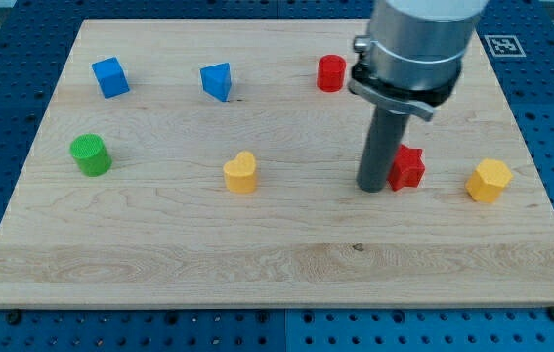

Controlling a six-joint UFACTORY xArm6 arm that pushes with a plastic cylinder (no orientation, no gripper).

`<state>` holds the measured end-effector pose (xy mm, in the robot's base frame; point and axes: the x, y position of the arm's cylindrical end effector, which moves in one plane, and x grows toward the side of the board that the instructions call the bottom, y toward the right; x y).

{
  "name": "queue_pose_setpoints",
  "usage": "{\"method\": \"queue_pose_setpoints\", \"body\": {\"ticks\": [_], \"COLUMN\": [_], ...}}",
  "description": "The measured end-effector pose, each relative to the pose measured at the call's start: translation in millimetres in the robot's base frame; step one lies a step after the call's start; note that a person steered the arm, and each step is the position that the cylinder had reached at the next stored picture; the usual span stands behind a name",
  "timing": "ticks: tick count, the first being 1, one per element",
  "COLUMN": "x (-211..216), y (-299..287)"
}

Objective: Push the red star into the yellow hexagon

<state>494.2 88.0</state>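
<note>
The red star (408, 167) lies on the wooden board at the view's right. The yellow hexagon (489, 180) lies further right, a short gap away from the star. My tip (373, 187) stands on the board just at the star's left side, touching or nearly touching it. The rod rises from there to the large grey arm body at the view's top.
A red cylinder (331, 73) sits at the view's top, left of the arm. A yellow heart (241, 173) is at centre. A blue triangular block (217, 81) and blue cube (110, 77) sit top left. A green cylinder (91, 154) is at left. The board's right edge (540, 176) is close to the hexagon.
</note>
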Motion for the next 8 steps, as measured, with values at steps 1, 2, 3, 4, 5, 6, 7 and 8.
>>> {"method": "queue_pose_setpoints", "body": {"ticks": [1,2,3,4,5,6,7,8], "x": [-7,-12,-12,-12,-18,-19,-21,-44], "y": [2,45,49,32,72,100,77,48]}}
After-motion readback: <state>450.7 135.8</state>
